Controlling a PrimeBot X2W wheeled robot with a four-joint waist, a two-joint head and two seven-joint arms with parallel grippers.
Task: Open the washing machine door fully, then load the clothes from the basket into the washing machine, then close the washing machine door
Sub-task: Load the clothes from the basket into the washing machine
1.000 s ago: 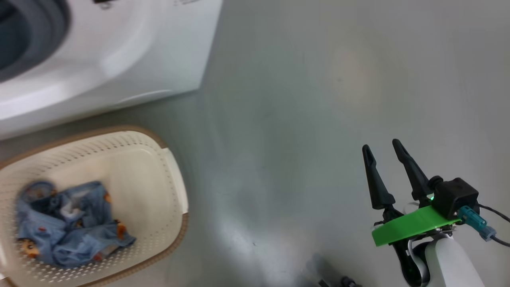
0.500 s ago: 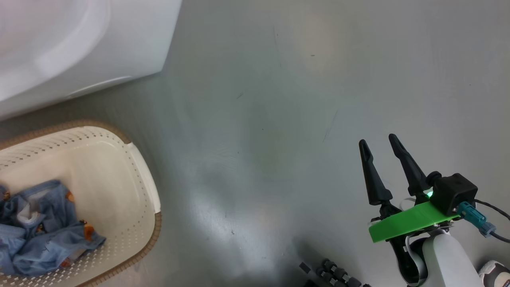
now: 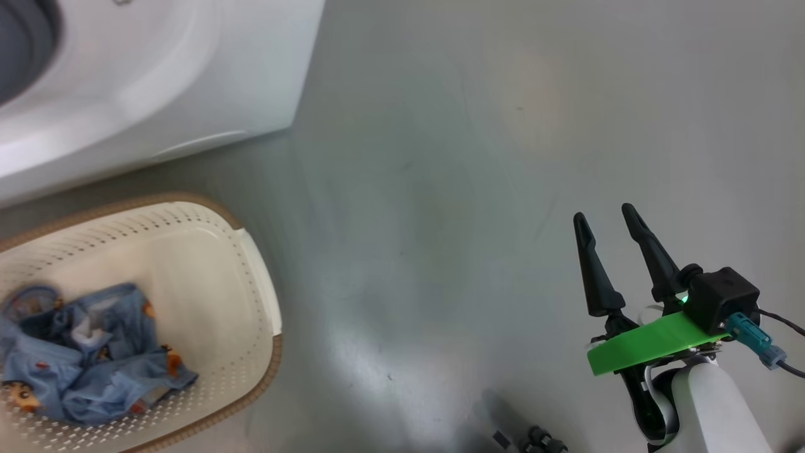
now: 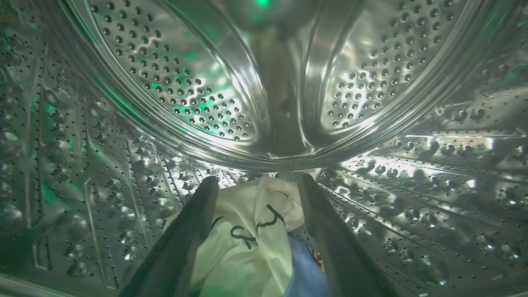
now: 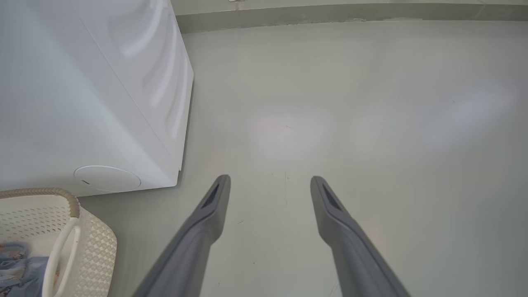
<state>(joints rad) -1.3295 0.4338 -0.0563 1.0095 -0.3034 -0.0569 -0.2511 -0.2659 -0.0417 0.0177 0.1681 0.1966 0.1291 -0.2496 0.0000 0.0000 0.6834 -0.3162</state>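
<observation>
- Our left gripper [image 4: 256, 178] stood open inside the perforated steel drum [image 4: 185, 90], its two dark fingers spread wide and pointing toward the drum's back wall.
- Between those fingers we saw a cream cloth [image 4: 247, 231] with black markings, bunched up on the drum's lower wall. Its edge lay against the inner side of one finger, and the jaws were not pinching it.
- A blue cloth [image 4: 303, 268] with a bit of brown print lay just beside the cream one and partly under it, close to the other finger.
- Our right gripper [image 3: 603, 212] was open too, with its fingers apart over the bare grey floor [image 3: 440, 189], well apart from both the machine and the basket.
- We saw the washing machine [image 3: 157, 75] at the upper left of the head view, white, with a sliver of its grey gasket [image 3: 19, 44] at the corner.
- On the floor just in front of the machine stood the basket [image 3: 207, 264].
- Inside the basket, light blue clothes [image 3: 94, 352] with orange-brown prints lay heaped toward its left side.
</observation>
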